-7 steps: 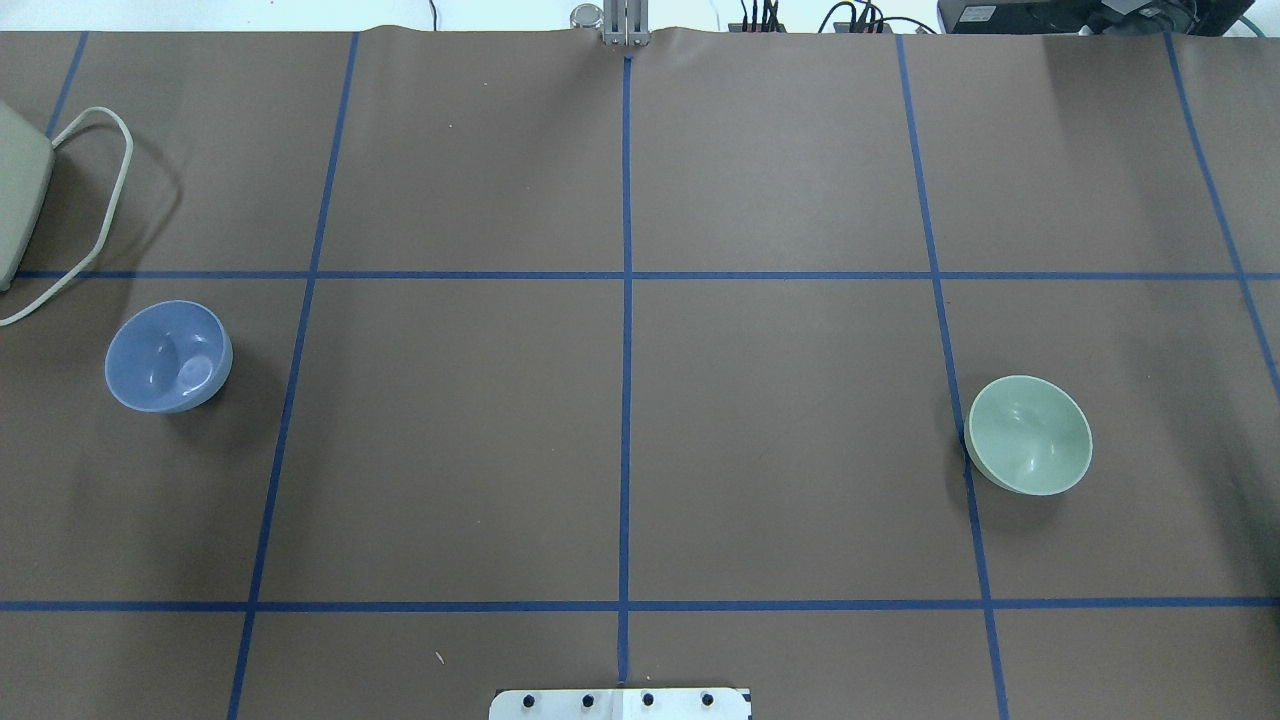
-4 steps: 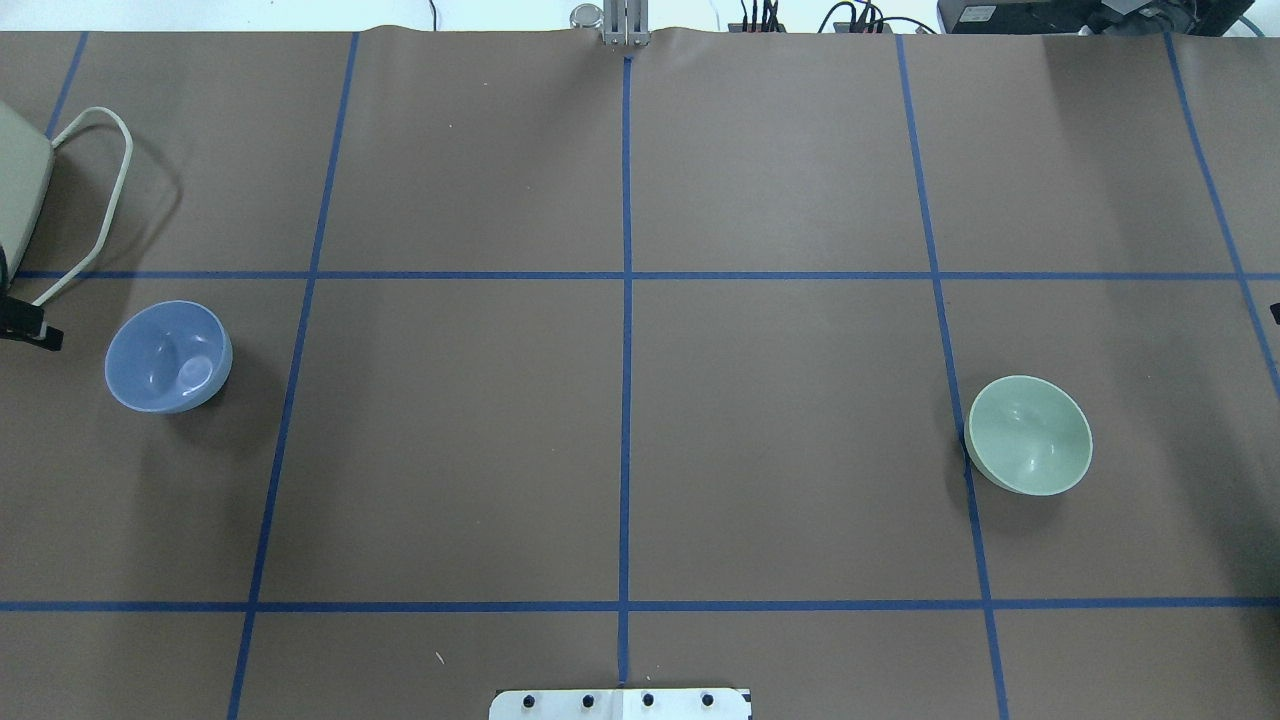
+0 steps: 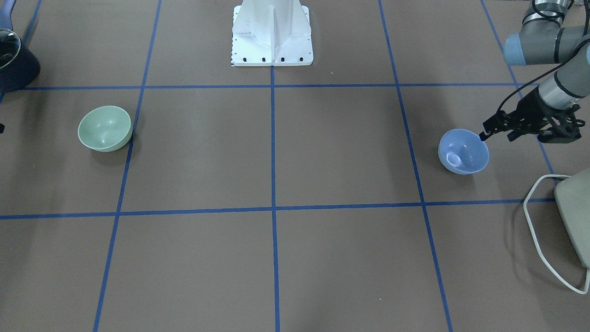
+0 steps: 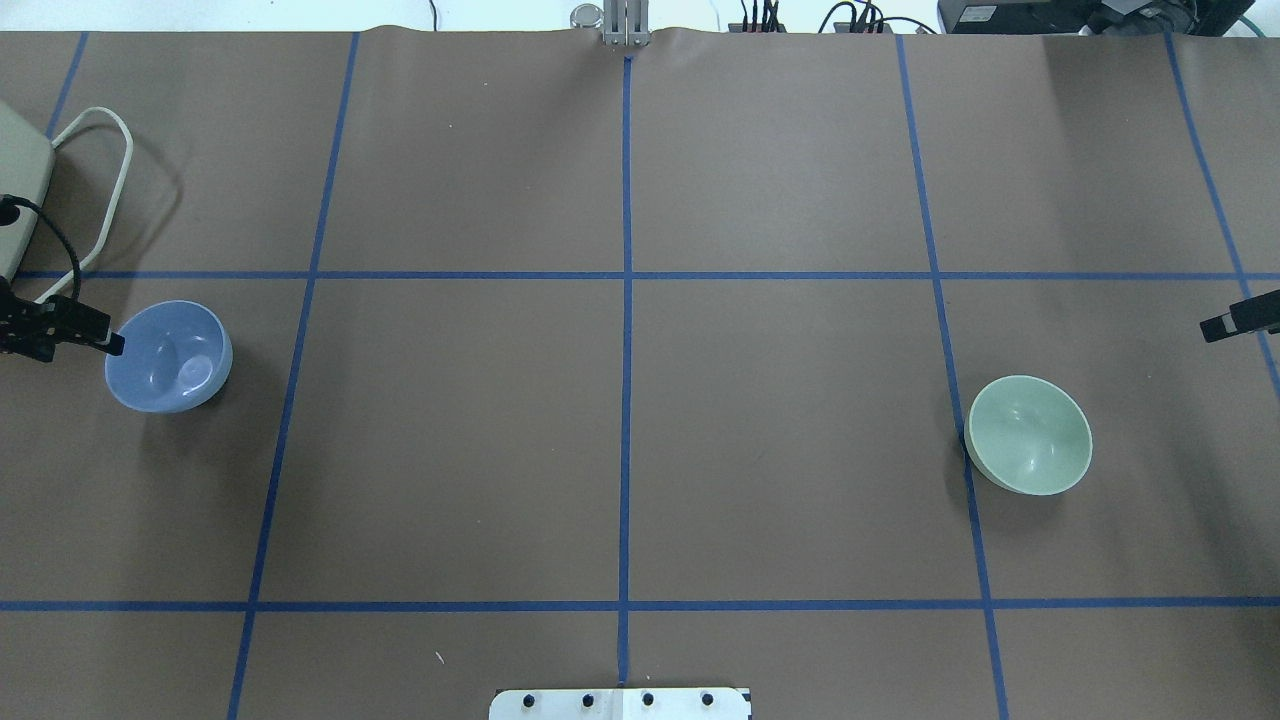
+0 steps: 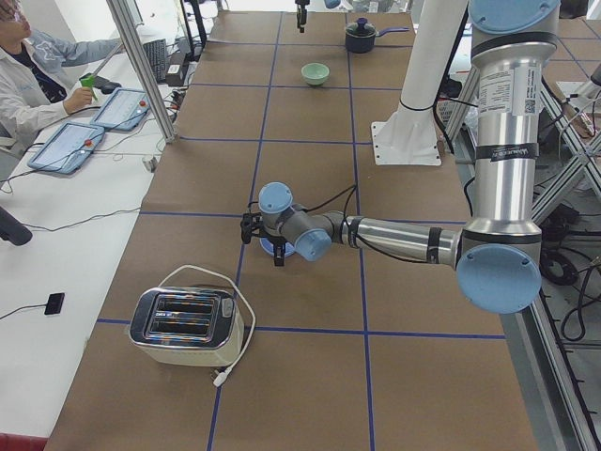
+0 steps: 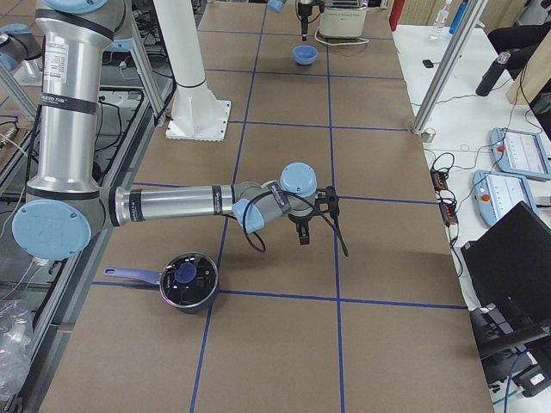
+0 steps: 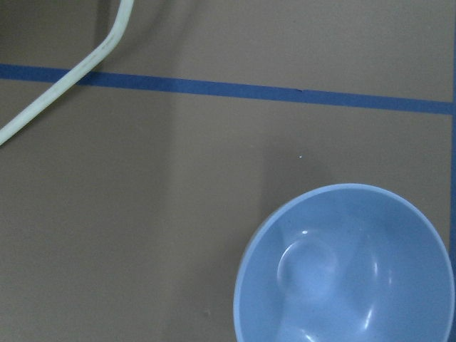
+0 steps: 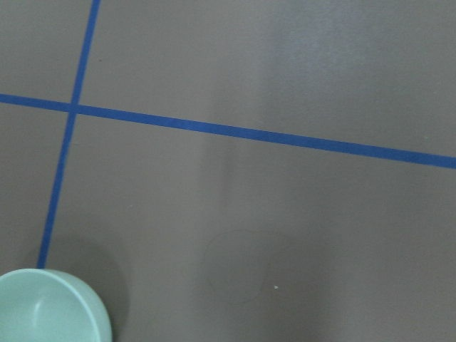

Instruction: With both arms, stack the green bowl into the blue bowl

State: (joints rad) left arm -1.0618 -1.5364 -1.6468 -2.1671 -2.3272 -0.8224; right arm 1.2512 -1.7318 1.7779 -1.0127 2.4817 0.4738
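My left gripper point(image 3: 530, 130) points down at the table with its fingers spread apart and nothing between them. One fingertip point(image 4: 108, 344) lies over the outer rim of the blue bowl point(image 4: 168, 357); I cannot tell whether it touches. The other finger stands outside the bowl, on the side away from the table's middle. The left wrist view shows the bowl's open mouth in the lower right corner, with no finger in frame.

Only one finger point(image 4: 1238, 320) of my right gripper point(image 6: 312, 213) enters the overhead view, at its right edge. I cannot tell whether this gripper is spread or pressed together. It hangs above bare table, near the green bowl point(image 4: 1030, 435) but apart from it. The right wrist view shows that bowl's rim in the lower left corner.

Both bowls stand upright and empty on the brown table point(image 4: 620, 440), well apart, one toward each end. The green bowl rests against a blue tape line point(image 4: 965, 470). The blue bowl rests just beside another.

A toaster point(image 5: 183, 326) with a pale cord point(image 3: 534, 230) sits near the blue bowl. A dark pot point(image 6: 188, 280) sits beyond the green bowl. The white pedestal point(image 3: 272, 32) stands at the table's centre edge.
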